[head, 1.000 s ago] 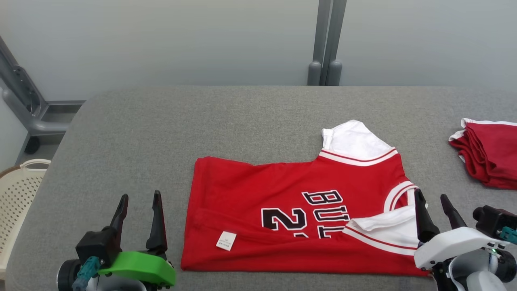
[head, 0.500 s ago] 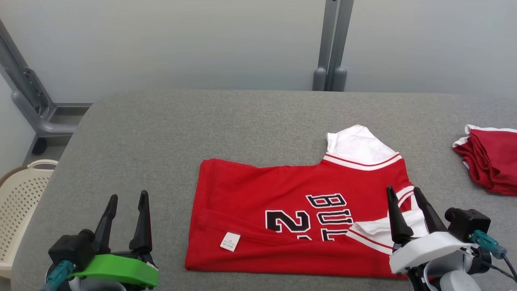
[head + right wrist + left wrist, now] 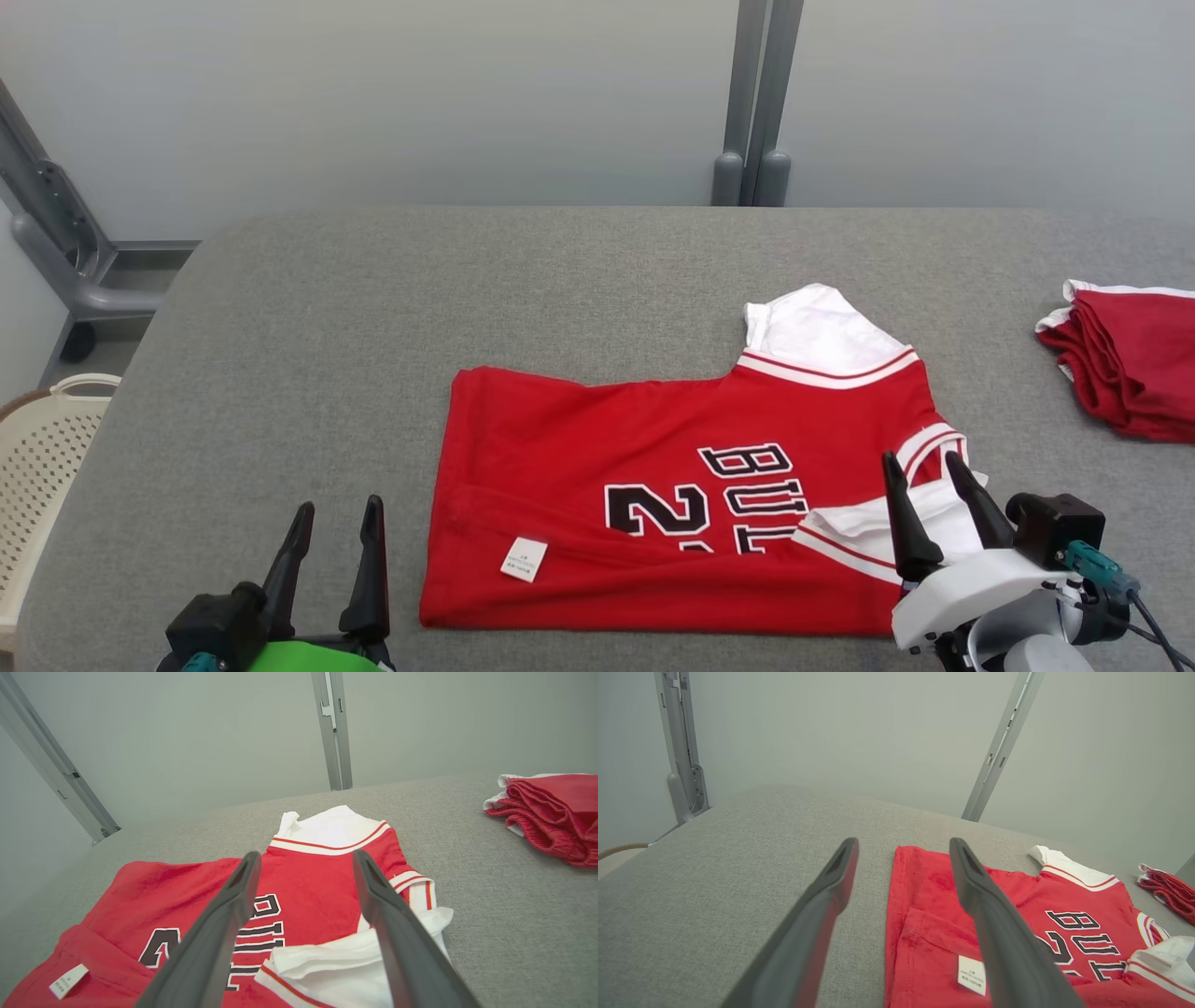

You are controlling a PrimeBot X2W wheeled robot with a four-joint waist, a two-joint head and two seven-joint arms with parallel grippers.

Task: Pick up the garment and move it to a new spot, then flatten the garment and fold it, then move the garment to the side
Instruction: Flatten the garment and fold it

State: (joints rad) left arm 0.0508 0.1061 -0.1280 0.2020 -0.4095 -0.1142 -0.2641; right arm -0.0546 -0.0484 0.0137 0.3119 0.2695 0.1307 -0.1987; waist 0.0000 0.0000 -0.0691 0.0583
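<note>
Nearest me, at 7 o'clock, my left hand (image 3: pixel 340 509) hangs spread and empty over the bare grey table (image 3: pixel 308 308), just off the hem end of the red shirt (image 3: pixel 672 429). It sits lower and a little closer to that hem than a second ago. At 5 o'clock my right hand (image 3: pixel 921 462) is also spread wide with nothing between its fingers, and here is the real change: a second ago it stood beside the cloth off the collar end, and now it has slid toward 9 o'clock, so its tips stand over the white sleeve (image 3: pixel 854 532) turned in on the chest. My head has swung a little too, so part of the shift is my own. The shirt has not moved: it lies sideways at 12 o'clock, hem to my left, collar to my right, its near long edge already turned up with a white label (image 3: pixel 524 558) showing and the other white sleeve (image 3: pixel 822 327) sticking out at the far edge. I judge the first fold done and both hands lining up at the two ends for the next. Farther off, a folded red pile (image 3: pixel 1130 364) lies at 2 o'clock, a pale basket (image 3: pixel 37 448) sits at 9 o'clock beyond the table's edge, and a grey post (image 3: pixel 752 103) stands at 12 o'clock.
</note>
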